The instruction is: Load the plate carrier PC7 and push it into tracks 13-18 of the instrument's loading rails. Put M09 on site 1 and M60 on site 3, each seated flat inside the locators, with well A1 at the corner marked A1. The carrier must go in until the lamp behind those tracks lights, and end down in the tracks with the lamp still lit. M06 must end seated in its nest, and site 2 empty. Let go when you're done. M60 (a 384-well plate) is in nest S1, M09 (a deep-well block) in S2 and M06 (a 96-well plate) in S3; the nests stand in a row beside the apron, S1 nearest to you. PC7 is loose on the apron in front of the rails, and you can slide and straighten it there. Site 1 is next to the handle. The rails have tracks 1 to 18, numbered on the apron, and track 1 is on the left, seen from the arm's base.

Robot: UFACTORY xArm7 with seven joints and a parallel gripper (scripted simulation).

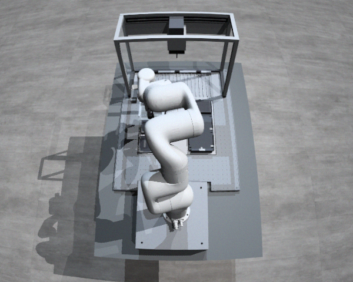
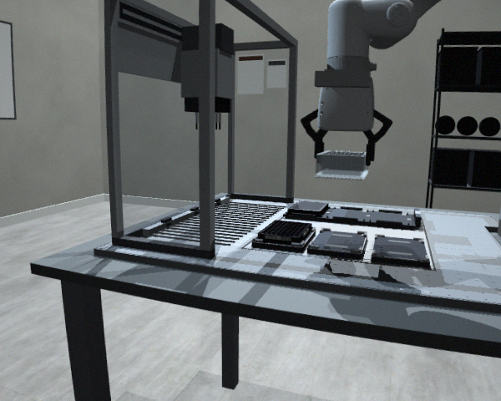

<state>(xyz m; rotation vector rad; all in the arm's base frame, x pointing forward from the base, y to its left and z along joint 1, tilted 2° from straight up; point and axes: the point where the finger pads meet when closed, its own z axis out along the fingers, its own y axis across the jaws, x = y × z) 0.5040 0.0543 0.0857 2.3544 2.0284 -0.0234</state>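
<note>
Pale grey and boxy, the deep-well block M09 (image 2: 341, 164) hangs in mid-air between the black fingers (image 2: 368, 149) of the claw (image 2: 341, 150), which stands spread nearly to its full width and is clamped on the block's two long sides. The block is level, with its flared skirt at the bottom, well above the tabletop (image 2: 259, 290) and above the row of nests beside the apron. In the exterior view the nest nearest the rails holds a dark ribbed plate, M06 (image 2: 284, 231); the middle nest (image 2: 337, 242) and the nest (image 2: 400, 250) closest to the arm's base look flat and dark, with no plate standing in them that I can make out. Behind the nests lies the long dark carrier PC7 (image 2: 362, 216), loose on the apron, with a thin dark plate, M60 (image 2: 308, 207), at its end toward the rails. The ribbed loading rails (image 2: 225, 217) lie under the grey frame (image 2: 206, 129) of the instrument. From the top view the white arm (image 1: 167, 127) covers the claw and the block, and only the carrier (image 1: 201, 138) shows to its right.
</note>
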